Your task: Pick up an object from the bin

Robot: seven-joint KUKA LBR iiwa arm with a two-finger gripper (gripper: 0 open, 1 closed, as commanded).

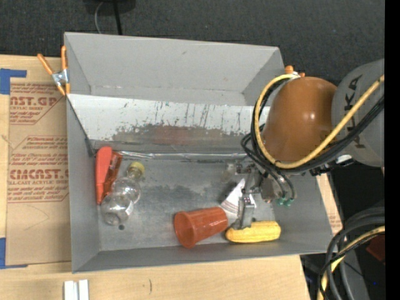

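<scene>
The gripper (245, 212) is low over the bin (169, 74) floor at about 4 o'clock, its tip just beside the left end of a yellow banana-shaped toy (255, 232) that lies flat at 5 o'clock. Whether the gripper is wide or narrow cannot be told. An orange cup (199, 226) lies on its side at 6 o'clock, close to the toy. A white scrap (232, 196) sits beside the gripper. At 8 o'clock lies a clear bottle (122, 200), with a red flat piece (102, 172) at 9 o'clock.
</scene>
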